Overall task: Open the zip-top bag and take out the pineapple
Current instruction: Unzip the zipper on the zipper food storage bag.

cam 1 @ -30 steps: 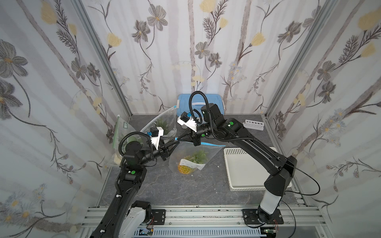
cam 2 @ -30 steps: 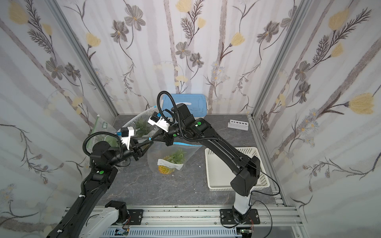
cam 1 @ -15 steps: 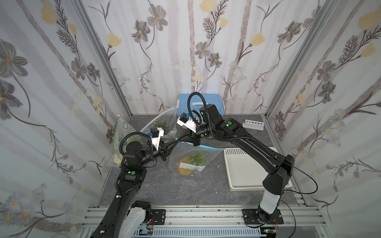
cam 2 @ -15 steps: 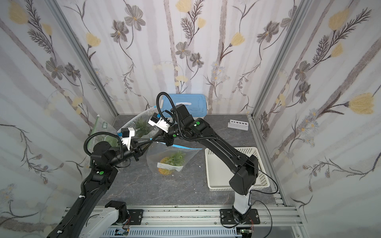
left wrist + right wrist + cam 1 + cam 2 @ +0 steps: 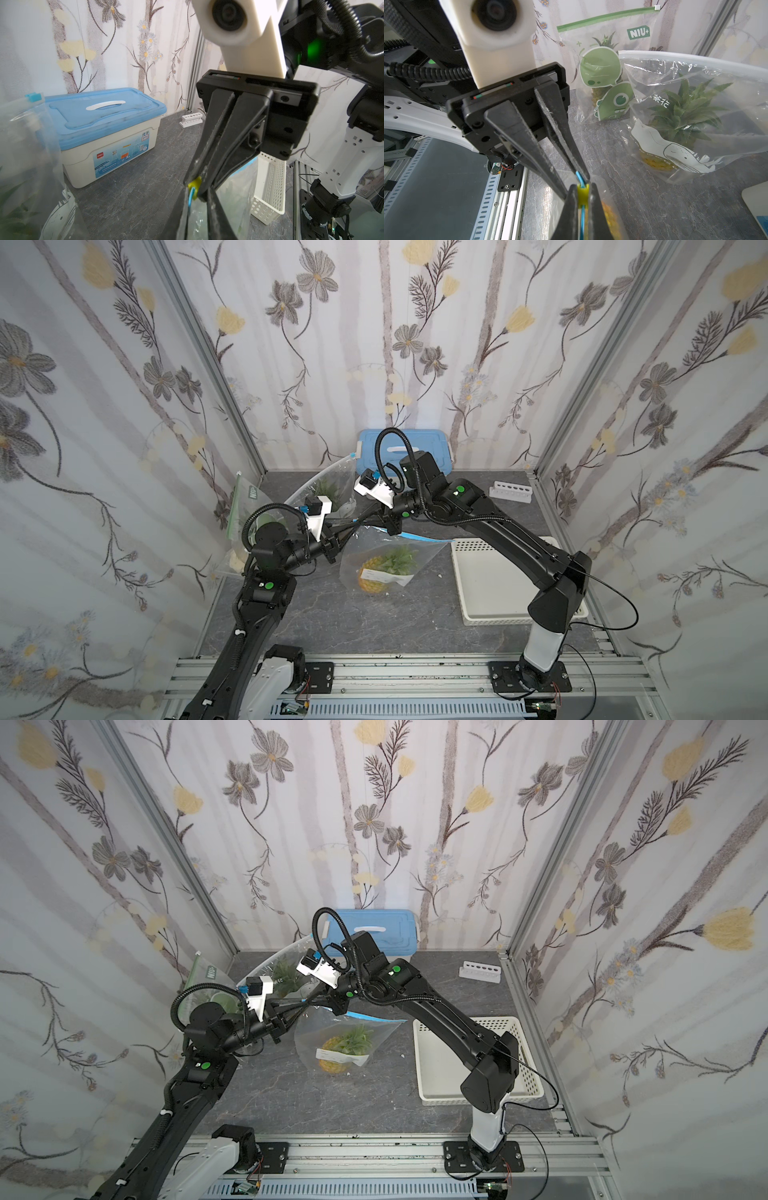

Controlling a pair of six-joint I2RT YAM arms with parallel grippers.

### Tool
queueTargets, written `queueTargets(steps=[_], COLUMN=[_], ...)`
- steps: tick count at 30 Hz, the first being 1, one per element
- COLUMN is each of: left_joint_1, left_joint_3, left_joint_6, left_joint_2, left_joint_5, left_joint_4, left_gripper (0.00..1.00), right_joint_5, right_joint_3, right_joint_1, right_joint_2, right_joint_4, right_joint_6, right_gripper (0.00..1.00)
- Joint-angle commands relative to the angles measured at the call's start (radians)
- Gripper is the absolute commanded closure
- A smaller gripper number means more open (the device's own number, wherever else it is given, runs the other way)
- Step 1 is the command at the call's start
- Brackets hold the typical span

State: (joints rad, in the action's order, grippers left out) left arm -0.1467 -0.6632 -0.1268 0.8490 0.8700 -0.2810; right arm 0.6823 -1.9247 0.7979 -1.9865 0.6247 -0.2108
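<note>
The clear zip-top bag (image 5: 388, 549) hangs by one top corner from my right gripper, and its blue zip strip (image 5: 419, 537) sags to the right. The pineapple (image 5: 380, 572) (image 5: 343, 1048) lies inside, low near the tabletop. My right gripper (image 5: 582, 194) (image 5: 368, 519) is shut on the yellow slider (image 5: 583, 195) (image 5: 194, 185). My left gripper (image 5: 196, 199) (image 5: 351, 526) meets it tip to tip. It is open around the bag's blue zip edge (image 5: 190, 199) right beside the slider.
A blue-lidded storage box (image 5: 415, 448) stands at the back wall. A white perforated basket (image 5: 498, 585) sits on the right, with a small tube rack (image 5: 513, 491) behind it. Two other bags holding pineapples, a whale-print bag (image 5: 685, 116) and a green-printed bag (image 5: 604, 68), stand at the back left.
My left gripper's jaws are open around the bag's zip edge beside the slider. The right gripper still holds the slider, and the bag has shifted only slightly.
</note>
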Motion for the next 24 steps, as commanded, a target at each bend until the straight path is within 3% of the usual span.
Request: queueTargets(steps=[1,4,16,24], left_joint_1=[0.002,0.002,0.003,0.002], left_joint_3=[-0.01,-0.01,-0.004,0.029], left_joint_6=[0.019,0.019,-0.002,-0.028], left_joint_2=[0.005,0.005,-0.005,-0.079], left_joint_5=[-0.031,-0.03,-0.066,-0.173], left_joint_4=[-0.032,-0.03,-0.047,-0.053], left_gripper=[0.93,1.0,1.0,1.0], right_joint_5=[0.078,0.077,0.074,0.026], right_joint_3=[-0.006,-0.006,-0.006,0.014], right_joint_1=[0.011,0.012,0.018,0.018], right_joint_2=[-0.005,-0.007,-0.005,0.016], right_joint_4=[-0.008,-0.008,-0.002,0.0], right_joint_6=[-0.038,-0.039,-0.039,-0.027], right_gripper=[1.0,1.0,0.99,0.99])
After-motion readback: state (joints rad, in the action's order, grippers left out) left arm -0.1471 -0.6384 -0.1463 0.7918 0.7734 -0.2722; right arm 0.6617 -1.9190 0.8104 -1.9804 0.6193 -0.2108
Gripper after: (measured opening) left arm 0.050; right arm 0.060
